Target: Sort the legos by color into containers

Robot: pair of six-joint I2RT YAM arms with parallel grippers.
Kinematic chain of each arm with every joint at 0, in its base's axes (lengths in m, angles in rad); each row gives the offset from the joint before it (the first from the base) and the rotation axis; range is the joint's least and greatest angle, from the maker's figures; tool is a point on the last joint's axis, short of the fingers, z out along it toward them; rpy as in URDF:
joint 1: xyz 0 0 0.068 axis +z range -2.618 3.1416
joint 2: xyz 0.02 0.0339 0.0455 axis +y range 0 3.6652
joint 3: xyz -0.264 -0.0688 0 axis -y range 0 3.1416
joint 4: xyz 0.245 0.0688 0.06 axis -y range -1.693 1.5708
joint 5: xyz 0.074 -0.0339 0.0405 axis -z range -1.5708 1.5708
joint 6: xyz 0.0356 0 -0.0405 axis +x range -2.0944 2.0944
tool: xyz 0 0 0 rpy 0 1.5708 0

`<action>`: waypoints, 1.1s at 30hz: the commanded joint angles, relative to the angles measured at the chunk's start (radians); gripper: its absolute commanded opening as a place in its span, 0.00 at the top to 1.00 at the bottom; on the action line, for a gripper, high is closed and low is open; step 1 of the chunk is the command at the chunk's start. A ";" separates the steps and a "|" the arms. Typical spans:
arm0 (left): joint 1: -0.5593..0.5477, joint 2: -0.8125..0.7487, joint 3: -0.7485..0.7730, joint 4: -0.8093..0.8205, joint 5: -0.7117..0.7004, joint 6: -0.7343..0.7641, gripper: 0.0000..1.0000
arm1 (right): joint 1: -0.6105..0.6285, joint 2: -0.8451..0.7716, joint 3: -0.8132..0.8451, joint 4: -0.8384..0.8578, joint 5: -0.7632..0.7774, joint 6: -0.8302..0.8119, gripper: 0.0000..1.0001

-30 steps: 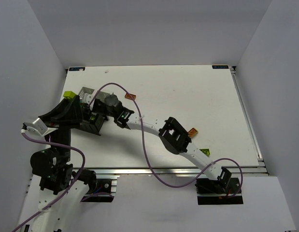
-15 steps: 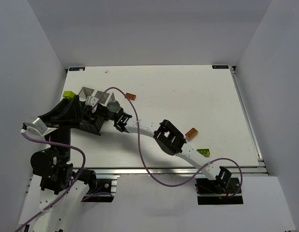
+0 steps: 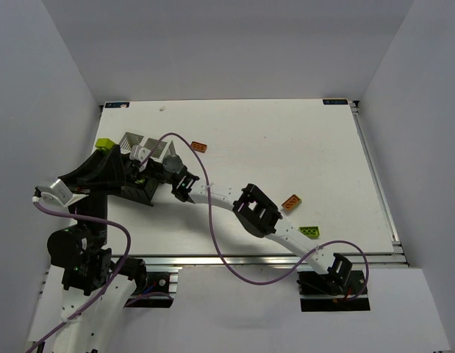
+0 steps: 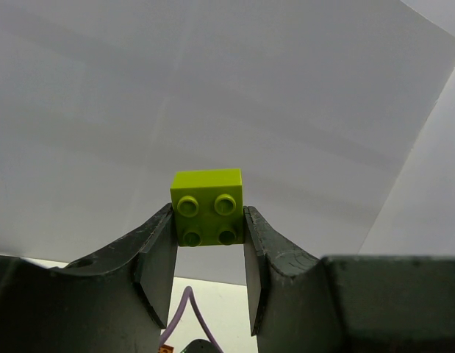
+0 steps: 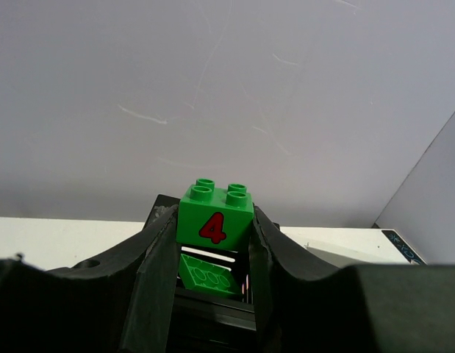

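My left gripper [image 4: 206, 220] is shut on a lime 2x2 brick [image 4: 206, 207] and holds it raised at the table's far left; the brick also shows in the top view [image 3: 104, 143]. My right gripper [image 5: 214, 220] is shut on a green brick with a red 4 [image 5: 215, 217], just above the black container [image 5: 205, 309]. That container holds another green brick [image 5: 209, 273]. In the top view the black container [image 3: 142, 190] sits beside the white container [image 3: 131, 140], with the right gripper [image 3: 150, 170] over them.
Loose on the table are an orange brick [image 3: 199, 147] near the containers, another orange brick [image 3: 291, 201], and a lime brick [image 3: 309, 232] at the front right. The right arm's purple cable [image 3: 212, 220] loops over the table's middle.
My right gripper has moved a little left with the green brick, to above the black container. The left arm has barely moved.
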 commanded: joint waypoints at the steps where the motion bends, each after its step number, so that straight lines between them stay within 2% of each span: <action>1: 0.010 0.010 -0.012 0.011 0.018 -0.009 1.00 | 0.006 0.021 0.044 0.075 -0.003 0.018 1.00; 15: 0.019 0.010 -0.015 0.014 0.027 -0.014 1.00 | 0.004 0.042 0.047 0.086 -0.006 0.005 0.98; 21: 0.025 0.008 -0.015 0.014 0.029 -0.017 1.00 | 0.004 0.048 0.048 0.090 -0.006 0.005 0.90; 24: 0.027 0.007 -0.015 0.017 0.031 -0.017 1.00 | 0.004 0.050 0.048 0.092 -0.006 0.002 0.89; 26: 0.027 0.007 -0.015 0.017 0.032 -0.015 1.00 | 0.003 0.050 0.048 0.092 -0.009 0.002 0.92; 28: 0.028 0.007 -0.018 0.017 0.031 -0.017 1.00 | 0.000 0.041 0.047 0.093 -0.014 0.001 0.99; 33: 0.027 0.021 -0.017 0.012 0.021 -0.009 1.00 | -0.019 -0.018 0.033 0.096 -0.028 0.001 1.00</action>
